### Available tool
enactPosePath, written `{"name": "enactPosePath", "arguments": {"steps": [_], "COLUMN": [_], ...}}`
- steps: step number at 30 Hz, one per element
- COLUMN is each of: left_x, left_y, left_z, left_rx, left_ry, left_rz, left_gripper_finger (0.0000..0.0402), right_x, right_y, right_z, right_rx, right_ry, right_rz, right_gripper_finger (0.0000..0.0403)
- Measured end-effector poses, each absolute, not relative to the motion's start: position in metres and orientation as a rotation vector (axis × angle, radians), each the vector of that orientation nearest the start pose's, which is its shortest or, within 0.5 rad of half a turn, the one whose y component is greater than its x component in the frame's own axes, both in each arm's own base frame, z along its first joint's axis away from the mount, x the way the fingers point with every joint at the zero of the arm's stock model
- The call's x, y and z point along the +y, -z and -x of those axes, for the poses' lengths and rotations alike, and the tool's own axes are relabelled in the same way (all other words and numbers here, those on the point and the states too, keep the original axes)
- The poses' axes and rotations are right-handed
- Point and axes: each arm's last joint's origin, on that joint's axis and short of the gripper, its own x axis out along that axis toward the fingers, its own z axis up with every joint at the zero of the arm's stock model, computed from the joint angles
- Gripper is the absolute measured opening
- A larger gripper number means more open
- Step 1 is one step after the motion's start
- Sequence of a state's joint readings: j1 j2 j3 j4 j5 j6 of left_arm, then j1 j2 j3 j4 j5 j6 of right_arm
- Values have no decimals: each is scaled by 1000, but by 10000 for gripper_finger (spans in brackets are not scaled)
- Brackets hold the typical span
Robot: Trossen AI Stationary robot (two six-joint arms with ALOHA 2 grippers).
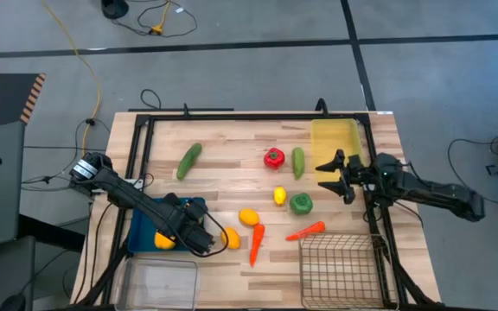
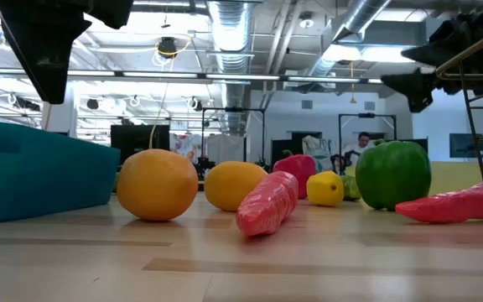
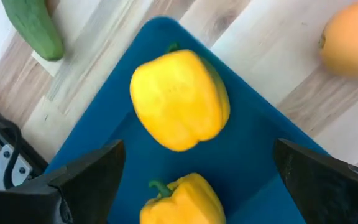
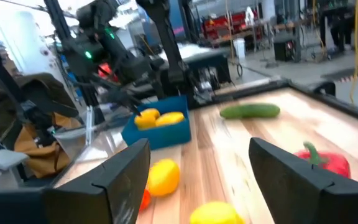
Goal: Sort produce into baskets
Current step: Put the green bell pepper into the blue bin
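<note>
A pale wooden bench point(image 1: 232, 186) is standing on a grey floor, with an open workshop showing beyond it in the low view. Two yellow bell peppers point(image 3: 179, 99) are lying in the blue tray point(image 1: 141, 229) near the bench's front-left corner, and the left gripper point(image 1: 199, 238) is hovering directly over them with its fingers point(image 3: 82, 177) spread wide and holding nothing; the peppers are sitting between and beneath the fingers in the left wrist view. An orange is resting just beside the tray, near that gripper's tip. Another orange point(image 1: 248, 216) and a carrot point(image 1: 256, 244) are lying toward the bench's middle, with a second carrot point(image 1: 306, 231) next to the wire mesh basket point(image 1: 340, 268) at the front-right corner. The clear plastic bin point(image 1: 158, 283) is sitting at the front-left edge. The right gripper point(image 1: 334, 177) is hanging near the right edge beside the translucent yellow tray point(image 1: 335, 138), jaws apart and empty, just beside a green bell pepper point(image 1: 300, 204). A small yellow lemon point(image 1: 279, 196), a red bell pepper point(image 1: 273, 157) and a cucumber point(image 1: 298, 162) are lying close by, and another cucumber point(image 1: 188, 161) is lying toward the back-left.
</note>
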State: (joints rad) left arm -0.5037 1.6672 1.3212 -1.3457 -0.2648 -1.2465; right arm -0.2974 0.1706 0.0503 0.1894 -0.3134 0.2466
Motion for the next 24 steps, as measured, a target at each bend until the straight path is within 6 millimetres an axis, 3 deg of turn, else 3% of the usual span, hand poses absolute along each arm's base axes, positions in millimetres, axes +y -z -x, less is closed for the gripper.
{"name": "enactPosePath", "arguments": {"steps": [5,12,19,24], "left_x": [-128,-120,-118,-117], "left_y": [-245,-245,-245,-245], "left_z": [-255,-259,-266,-267], "left_rx": [1314,1298,1261,1260], "left_ry": [-765,-774,-730,-727], "left_rz": [288,273,242,242], "left_gripper_finger": [394,394,394,394], "right_x": [-20,-21,-20,-19], "right_y": [-208,-242,-250,-253], "right_z": [-106,-119,-140,-157], "right_rx": [-76,97,385,469], "right_ry": [-50,-57,-83,-114], "right_rz": [-202,-128,-190,-182], "right_gripper_finger": [304,304,304,304]}}
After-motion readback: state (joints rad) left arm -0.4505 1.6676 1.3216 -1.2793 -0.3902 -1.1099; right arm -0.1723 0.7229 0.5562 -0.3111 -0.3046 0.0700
